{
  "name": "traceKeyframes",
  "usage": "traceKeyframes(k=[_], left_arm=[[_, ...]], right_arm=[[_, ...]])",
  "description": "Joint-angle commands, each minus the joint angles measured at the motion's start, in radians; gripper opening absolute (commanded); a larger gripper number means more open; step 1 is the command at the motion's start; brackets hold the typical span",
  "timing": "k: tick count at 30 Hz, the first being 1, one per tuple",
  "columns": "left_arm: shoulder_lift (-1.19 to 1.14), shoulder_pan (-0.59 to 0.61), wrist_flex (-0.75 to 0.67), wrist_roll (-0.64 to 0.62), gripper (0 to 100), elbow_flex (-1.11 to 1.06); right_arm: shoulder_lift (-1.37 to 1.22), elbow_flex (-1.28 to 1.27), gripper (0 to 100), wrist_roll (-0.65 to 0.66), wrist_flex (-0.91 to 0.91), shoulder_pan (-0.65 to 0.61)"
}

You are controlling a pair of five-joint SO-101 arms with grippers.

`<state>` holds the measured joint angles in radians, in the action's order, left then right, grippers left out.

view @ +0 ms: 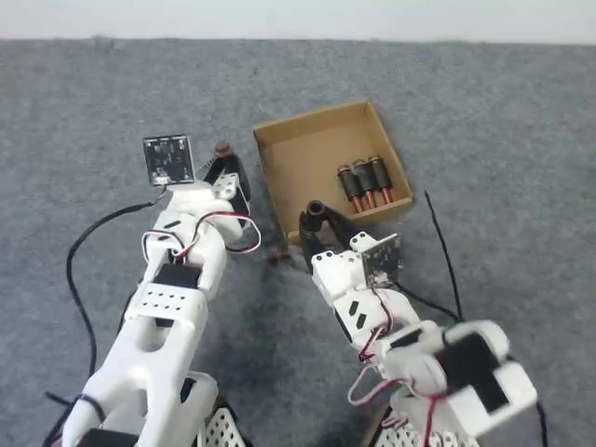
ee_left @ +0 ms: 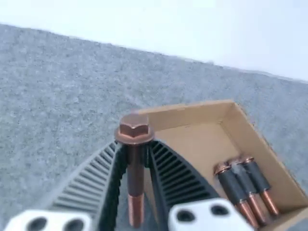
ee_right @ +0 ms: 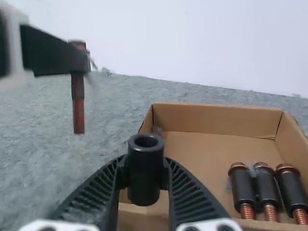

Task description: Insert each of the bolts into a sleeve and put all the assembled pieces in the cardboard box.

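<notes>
The left hand [ee_left: 135,148] clamps a copper bolt [ee_left: 135,129] upright, head up, just beside the cardboard box's [view: 312,121] outer wall. The right hand [ee_right: 144,166] grips a black sleeve [ee_right: 144,185], bore up, at the box's near edge. Three assembled pieces [view: 363,183] lie along one inner wall, with bare box floor beside them. Grey surface [view: 484,112] lies open all around. From the right wrist, the bolt's thread hangs free beneath the left hand.

Grey, carpet-like table covering [view: 521,140], with a plain pale wall [view: 298,19] beyond its far edge.
</notes>
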<state>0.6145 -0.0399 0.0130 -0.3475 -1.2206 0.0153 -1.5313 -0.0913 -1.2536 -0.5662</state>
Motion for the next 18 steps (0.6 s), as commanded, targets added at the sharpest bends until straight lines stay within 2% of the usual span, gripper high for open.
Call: traceKeyframes(k=[1, 4, 7, 10, 13, 18], left_arm=[[0.048, -0.011, -0.034, 0.009, 1, 0.093], [0.048, -0.014, -0.028, 0.009, 1, 0.139], [0.048, -0.031, 0.063, 0.009, 1, 0.214], [0.048, -0.077, 0.198, 0.015, 1, 0.294], [0.048, -0.138, 0.308, 0.098, 1, 0.352], [0.049, -0.216, 0.361, 0.132, 1, 0.351]], right_arm=[[-0.094, 0.058, 0.6, -0.011, -0.157, -0.012], [-0.196, 0.060, 0.6, -0.008, -0.294, -0.013], [-0.268, 0.058, 0.6, 0.000, -0.375, -0.016], [-0.312, 0.046, 0.6, 0.084, -0.418, -0.059], [-0.335, 0.012, 0.6, 0.129, -0.461, -0.108], [-0.338, -0.021, 0.6, 0.129, -0.487, -0.125]])
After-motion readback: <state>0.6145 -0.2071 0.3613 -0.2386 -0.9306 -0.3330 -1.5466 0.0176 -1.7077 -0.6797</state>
